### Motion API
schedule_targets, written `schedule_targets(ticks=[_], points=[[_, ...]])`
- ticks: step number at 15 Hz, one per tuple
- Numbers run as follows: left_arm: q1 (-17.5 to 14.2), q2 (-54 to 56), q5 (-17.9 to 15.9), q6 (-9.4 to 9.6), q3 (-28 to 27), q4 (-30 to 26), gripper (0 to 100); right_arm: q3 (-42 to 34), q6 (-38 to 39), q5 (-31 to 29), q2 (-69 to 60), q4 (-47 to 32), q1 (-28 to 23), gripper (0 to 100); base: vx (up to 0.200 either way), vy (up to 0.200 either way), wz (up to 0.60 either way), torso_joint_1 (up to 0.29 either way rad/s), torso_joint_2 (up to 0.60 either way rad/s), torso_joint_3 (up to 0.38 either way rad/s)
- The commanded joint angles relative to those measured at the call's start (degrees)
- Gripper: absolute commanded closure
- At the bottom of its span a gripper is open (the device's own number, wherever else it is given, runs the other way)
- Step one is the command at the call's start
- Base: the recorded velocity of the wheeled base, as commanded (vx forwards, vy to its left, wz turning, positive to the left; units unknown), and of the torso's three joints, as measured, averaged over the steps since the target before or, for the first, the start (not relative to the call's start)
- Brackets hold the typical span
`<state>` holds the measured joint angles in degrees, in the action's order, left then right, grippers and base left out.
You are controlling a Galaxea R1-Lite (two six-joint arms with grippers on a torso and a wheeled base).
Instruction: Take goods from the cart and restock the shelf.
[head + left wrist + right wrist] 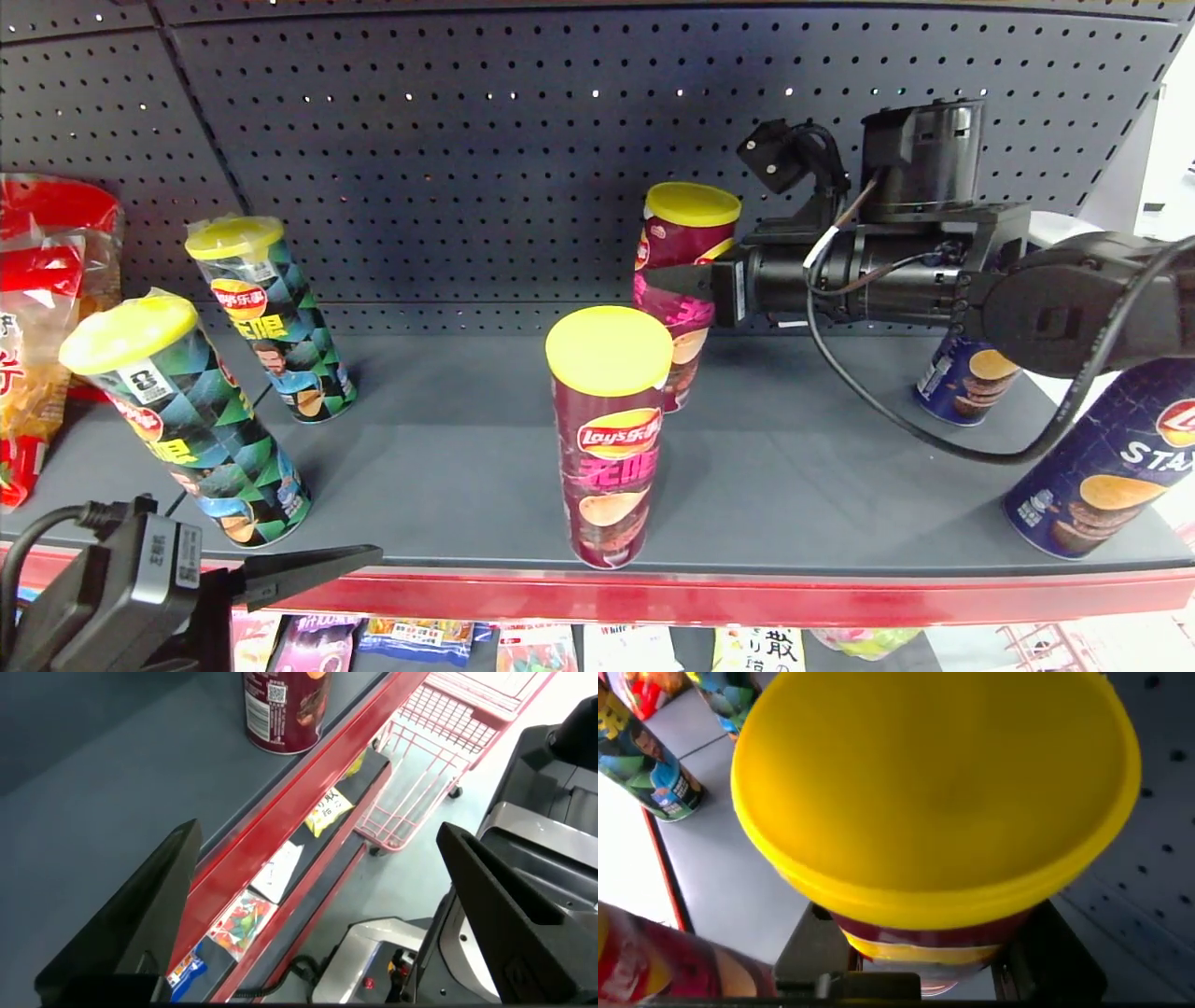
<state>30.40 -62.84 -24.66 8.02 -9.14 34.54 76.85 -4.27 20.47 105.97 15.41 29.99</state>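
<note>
While the front maroon can (609,439) is standing upright at the front middle of the shelf (448,467), the head view is showing the right gripper (670,278) hanging just behind it & a bit to the right. Its jaws are clamping the rear maroon can (686,245) high on the body. This can is leaning slightly, w/ its foot low at shelf level; I cannot tell if it is touching. Two green-black cans (271,317) are leaning well to the left of the front maroon can, & snack bags (37,308) are lying farther left. Two blue cans (1102,457) are standing well to its right, one near the front, one farther back. The pegboard (467,140) is rising behind all. The left gripper (308,565) is hanging lower left of the front maroon can, in front of the red edge (747,597).

The left wrist view is showing the left gripper (318,835) w/ jaws wide apart, holding nothing. Between them the red edge (308,793) is running, w/ the foot of the front maroon can (280,709) just behind it. Packets (327,812) are lying one level below, & the pink cart (439,756) is standing on the floor beyond.

The right wrist view is showing the yellow lid (934,793) of the rear maroon can from above, w/ the dark fingers (799,952) pressing on both sides of the body under it. One of the green-black cans (649,765) is standing farther off, & the pegboard (1158,859) is close on the other side.
</note>
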Motion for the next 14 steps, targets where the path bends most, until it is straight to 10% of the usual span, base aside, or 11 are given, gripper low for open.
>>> schedule_targets(ticks=[1,14], points=[[0.0,0.5,0.0,-0.11,0.1,0.0,0,0.1,0.0,0.1,1.3,0.1,0.2,100,0.000,0.000,0.00,0.000,0.00,0.000],[0.0,0.6,0.2,-0.11,0.4,0.1,0,-0.3,0.0,-0.1,1.5,0.1,2.7,100,0.000,0.000,0.00,0.000,0.00,0.000]])
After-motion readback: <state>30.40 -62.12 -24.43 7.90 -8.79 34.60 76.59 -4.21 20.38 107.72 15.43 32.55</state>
